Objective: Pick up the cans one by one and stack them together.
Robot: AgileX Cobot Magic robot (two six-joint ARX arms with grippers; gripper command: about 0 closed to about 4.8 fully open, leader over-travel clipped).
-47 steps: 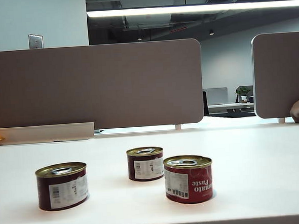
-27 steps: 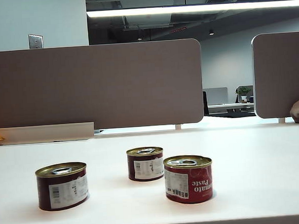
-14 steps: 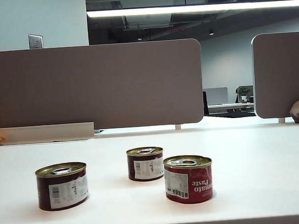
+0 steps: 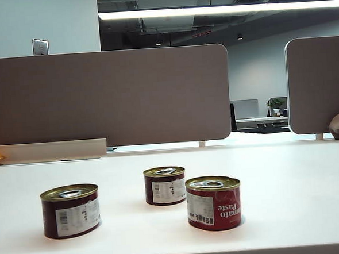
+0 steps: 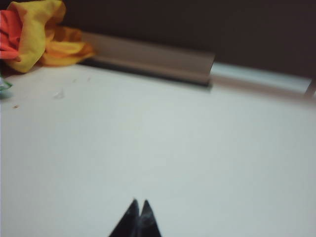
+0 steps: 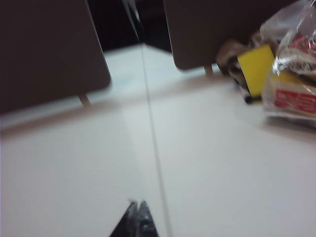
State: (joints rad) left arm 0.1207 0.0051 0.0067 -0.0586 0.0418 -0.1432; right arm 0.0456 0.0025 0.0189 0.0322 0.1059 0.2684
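Note:
Three cans stand apart on the white table point(image 4: 288, 177) in the exterior view. A dark maroon can point(image 4: 70, 211) is at the front left, a second maroon can point(image 4: 165, 185) sits further back in the middle, and the red "Tomato Paste" can point(image 4: 214, 203) stands just right of it, nearer the front. Neither arm shows in the exterior view. My left gripper point(image 5: 139, 203) is shut and empty over bare table in the left wrist view. My right gripper point(image 6: 137, 203) is shut and empty over bare table beside a table seam; no can shows in either wrist view.
Grey divider panels point(image 4: 107, 99) stand along the table's back edge. An orange and yellow cloth point(image 5: 34, 29) lies at the far left by a low ledge point(image 5: 148, 57). Plastic-wrapped packages point(image 6: 291, 84) and a yellow item point(image 6: 255, 69) lie at the far right.

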